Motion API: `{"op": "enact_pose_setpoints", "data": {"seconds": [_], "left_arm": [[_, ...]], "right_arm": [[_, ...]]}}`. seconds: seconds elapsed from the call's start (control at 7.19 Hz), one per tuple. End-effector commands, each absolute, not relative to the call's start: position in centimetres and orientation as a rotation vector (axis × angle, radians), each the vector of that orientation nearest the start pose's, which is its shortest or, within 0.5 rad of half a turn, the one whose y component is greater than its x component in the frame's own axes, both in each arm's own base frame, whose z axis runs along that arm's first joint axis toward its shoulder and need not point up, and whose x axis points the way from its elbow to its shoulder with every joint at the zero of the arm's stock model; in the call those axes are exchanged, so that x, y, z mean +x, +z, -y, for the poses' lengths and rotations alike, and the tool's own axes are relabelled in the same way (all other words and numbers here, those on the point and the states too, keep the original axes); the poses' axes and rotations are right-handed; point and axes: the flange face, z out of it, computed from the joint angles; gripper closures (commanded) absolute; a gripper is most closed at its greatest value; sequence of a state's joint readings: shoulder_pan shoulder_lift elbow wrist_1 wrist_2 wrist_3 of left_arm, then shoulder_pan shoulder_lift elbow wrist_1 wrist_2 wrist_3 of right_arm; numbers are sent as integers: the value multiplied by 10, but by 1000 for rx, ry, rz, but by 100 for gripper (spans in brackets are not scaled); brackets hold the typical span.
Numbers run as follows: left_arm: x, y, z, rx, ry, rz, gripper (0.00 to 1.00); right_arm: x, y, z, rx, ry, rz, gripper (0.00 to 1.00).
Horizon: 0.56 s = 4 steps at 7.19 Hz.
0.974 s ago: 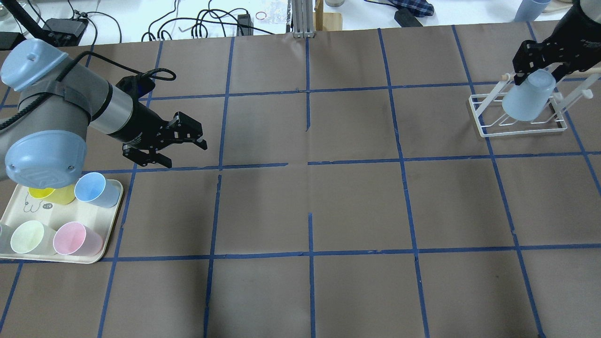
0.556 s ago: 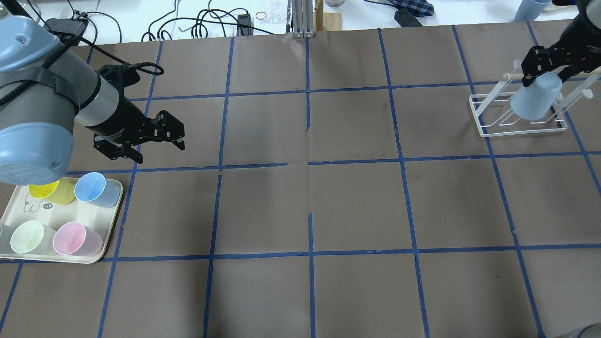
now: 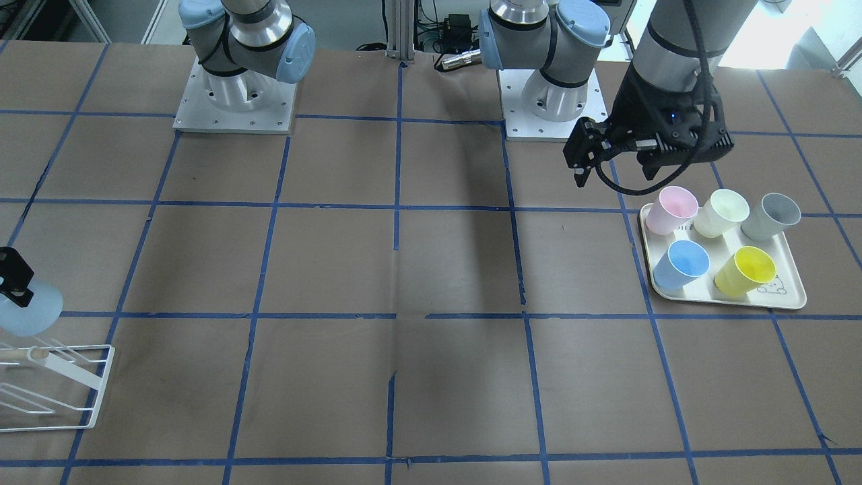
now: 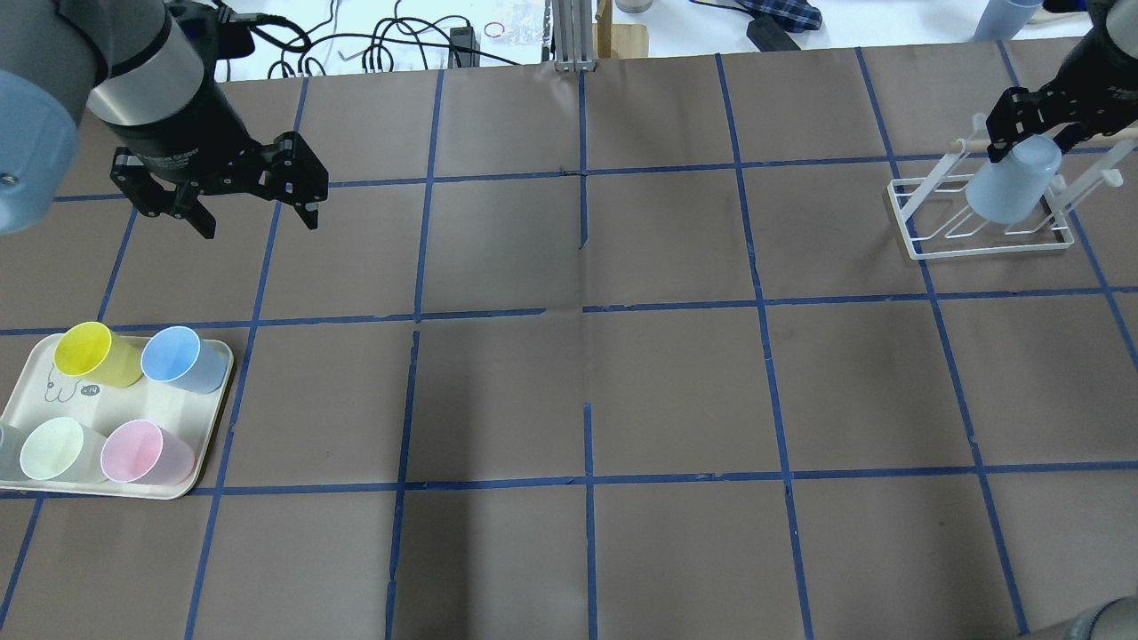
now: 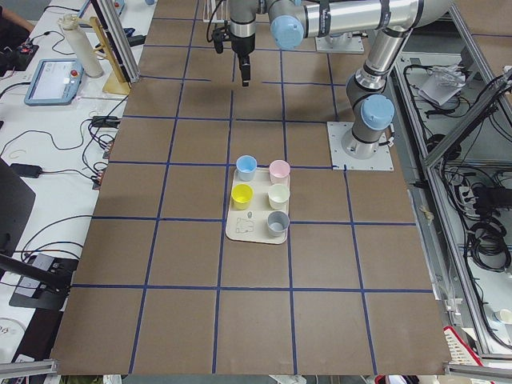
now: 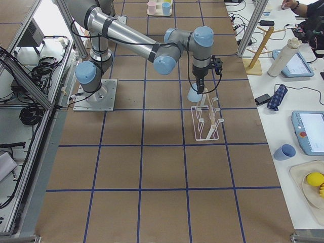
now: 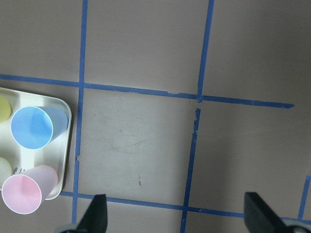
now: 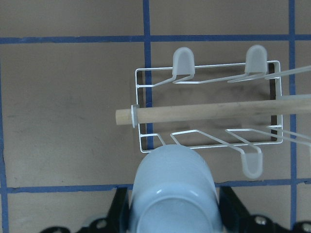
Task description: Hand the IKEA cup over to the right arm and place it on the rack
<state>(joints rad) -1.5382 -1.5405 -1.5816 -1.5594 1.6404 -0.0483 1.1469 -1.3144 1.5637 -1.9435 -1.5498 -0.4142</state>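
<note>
- Table (image 4: 676,382): brown paper covering, marked into squares by a blue tape grid (image 4: 800,302). No change in the covering against the earlier overhead frames.
- Beyond the far edge: a white bench (image 4: 267,36) carrying loose black cables (image 4: 391,40).
- Left arm (image 4: 151,89): pulled back since 1.0 s ago, from just beyond the tray toward the far left corner. It no longer hangs over the tray.
- Right arm (image 4: 1098,67): at the far right corner and reaching over the rack. Position nearly the same as 0.6 s ago.
- Rack (image 4: 900,218): white wire frame lying flat on the paper, with a wooden dowel (image 8: 209,111) running above it. Unmoved.
- Tray (image 4: 120,407): cream, at the near left of the table. It is now wholly uncovered, where the arm hid part of it before.
- Left gripper (image 4: 259,222): jaws spread wide with nothing between them, hanging above bare paper, well apart from the tray.
- Right gripper (image 4: 1027,147): fingers clamped on the IKEA cup's narrow end.
- IKEA cup (image 4: 1012,188): pale blue, held mouth-down and tilted, over the rack's near side beside the dowel's free end. It has shifted slightly right since 1.0 s ago. Contact with the wires cannot be told.
- On the tray, unmoved: yellow cup (image 4: 84,351), deeper blue cup (image 4: 178,356), pale green cup (image 4: 53,449), pink cup (image 4: 138,452), grey cup (image 3: 774,214). The yellow cup is fully visible now.
</note>
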Motion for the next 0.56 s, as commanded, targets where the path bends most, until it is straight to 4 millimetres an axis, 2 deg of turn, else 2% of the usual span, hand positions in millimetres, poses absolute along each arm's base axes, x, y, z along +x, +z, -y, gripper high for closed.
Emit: {"op": "enact_pose_setpoints", "data": {"seconds": [0.0,0.14,0.28,0.42], "left_arm": [[-125,522,471,-77,-106,-3074,0],[-123,515,477,-88,-99,-3076,0],[-112,516,488,-112,-137,-3077,0],[-113,514,491,-108,-144,-3080,0]], "right_arm": [[-131,379,603,17,-170,-3161,92],[-133,370,606,18,-152,-3157,92],[-135,366,609,17,-165,-3160,91],[-136,355,613,20,-143,-3151,90]]}}
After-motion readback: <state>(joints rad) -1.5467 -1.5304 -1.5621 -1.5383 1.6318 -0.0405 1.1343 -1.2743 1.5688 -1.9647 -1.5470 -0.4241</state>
